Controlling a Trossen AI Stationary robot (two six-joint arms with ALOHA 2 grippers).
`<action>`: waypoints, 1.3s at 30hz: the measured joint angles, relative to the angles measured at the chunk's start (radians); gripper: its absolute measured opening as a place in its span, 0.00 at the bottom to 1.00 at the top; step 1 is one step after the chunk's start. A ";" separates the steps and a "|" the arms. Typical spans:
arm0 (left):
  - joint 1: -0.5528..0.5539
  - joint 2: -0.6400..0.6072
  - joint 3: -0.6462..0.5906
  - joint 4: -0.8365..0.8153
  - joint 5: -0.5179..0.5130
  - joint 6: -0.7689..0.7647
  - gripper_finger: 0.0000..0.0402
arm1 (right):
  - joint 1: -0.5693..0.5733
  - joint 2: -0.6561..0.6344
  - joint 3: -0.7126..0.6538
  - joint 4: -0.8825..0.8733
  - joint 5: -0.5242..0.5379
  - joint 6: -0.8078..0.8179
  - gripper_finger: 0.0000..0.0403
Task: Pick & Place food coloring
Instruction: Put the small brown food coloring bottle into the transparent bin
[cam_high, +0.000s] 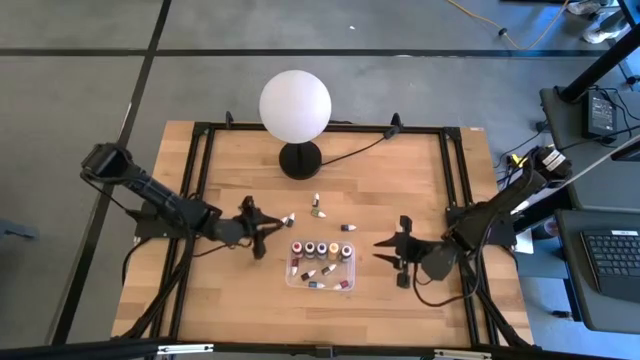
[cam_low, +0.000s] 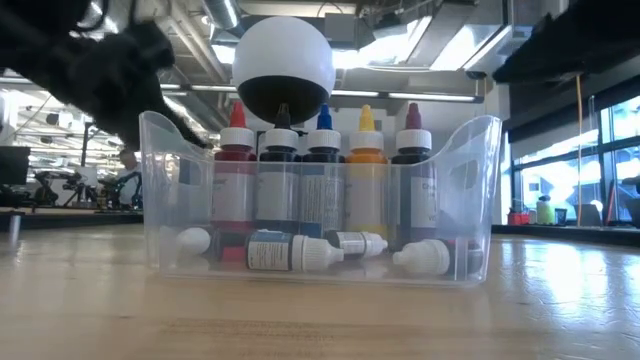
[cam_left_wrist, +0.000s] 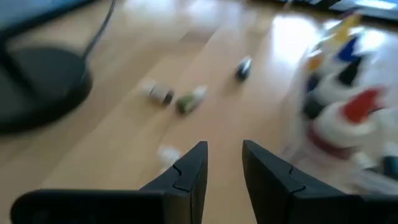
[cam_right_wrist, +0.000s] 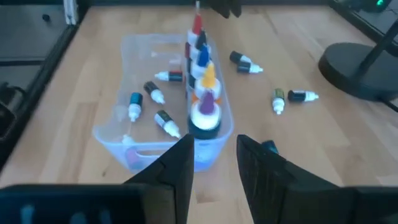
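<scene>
The food coloring bottles are small, with pointed caps. Five stand upright in a row in the clear tray (cam_high: 320, 280), among them the red one (cam_low: 236, 160) and the yellow one (cam_low: 366, 165). Several lie on the tray floor (cam_right_wrist: 163, 121). Five lie loose on the table beyond the tray: two (cam_high: 288, 217) just ahead of my left gripper (cam_high: 262, 232), a pair (cam_high: 318, 208), and one (cam_high: 348, 227). My left gripper (cam_left_wrist: 224, 163) is open, left of the tray. My right gripper (cam_high: 385, 250) (cam_right_wrist: 214, 155) is open, right of the tray.
The white globe lamp (cam_high: 295, 105) stands on its black base (cam_high: 300, 160) at the table's far middle, and its cable (cam_high: 360, 148) runs to the far right. A black frame rail (cam_high: 200, 190) borders the wooden top. Bare wood lies near the table's near edge.
</scene>
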 joint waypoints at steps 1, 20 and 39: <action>0.021 0.000 0.000 -0.029 0.025 -0.030 0.24 | -0.007 -0.001 -0.005 0.000 -0.008 0.000 0.31; 0.147 0.177 -0.001 0.033 0.111 -0.105 0.25 | -0.062 -0.002 -0.008 0.008 -0.031 -0.029 0.31; 0.147 0.367 0.000 0.122 0.108 -0.143 0.25 | -0.062 -0.002 -0.007 0.002 -0.031 -0.034 0.31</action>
